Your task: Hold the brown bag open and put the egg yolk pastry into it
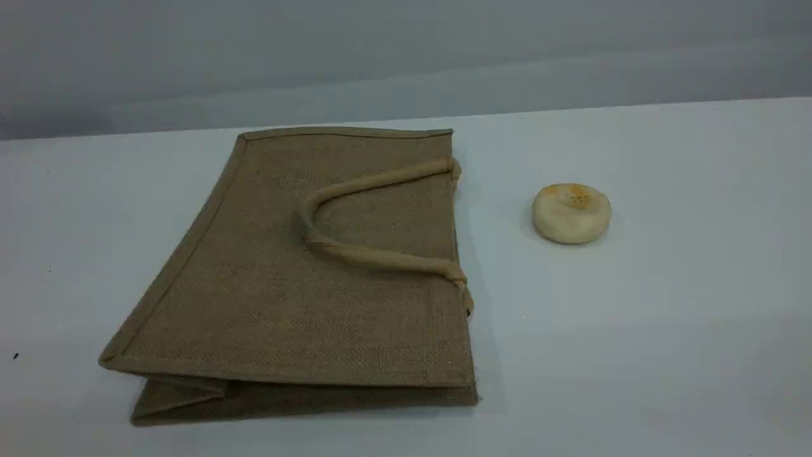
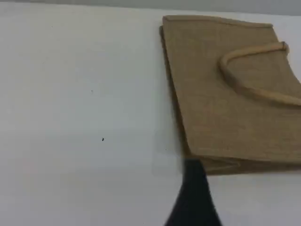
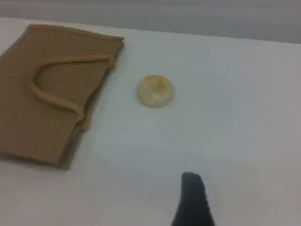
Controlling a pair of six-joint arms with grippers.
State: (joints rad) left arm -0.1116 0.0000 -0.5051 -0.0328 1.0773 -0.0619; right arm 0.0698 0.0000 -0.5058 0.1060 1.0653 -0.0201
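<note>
The brown bag point(image 1: 285, 298) lies flat and closed on the white table, left of centre. Its mouth edge faces right, and a beige loop handle point(image 1: 374, 257) is folded back onto its top face. The egg yolk pastry point(image 1: 571, 214) sits upright on the table, a short gap to the right of the mouth. No arm shows in the scene view. In the left wrist view one dark fingertip point(image 2: 194, 197) hovers at the near left corner of the brown bag point(image 2: 225, 94). In the right wrist view a dark fingertip point(image 3: 192, 197) hangs over bare table, short of the egg yolk pastry point(image 3: 155, 91). Neither gripper holds anything.
The white table point(image 1: 666, 330) runs to a far edge in front of a grey wall point(image 1: 406, 57). A tiny dark speck point(image 1: 16, 356) marks the table at the far left. The bag's folded gusset point(image 1: 184, 397) shows along its near side.
</note>
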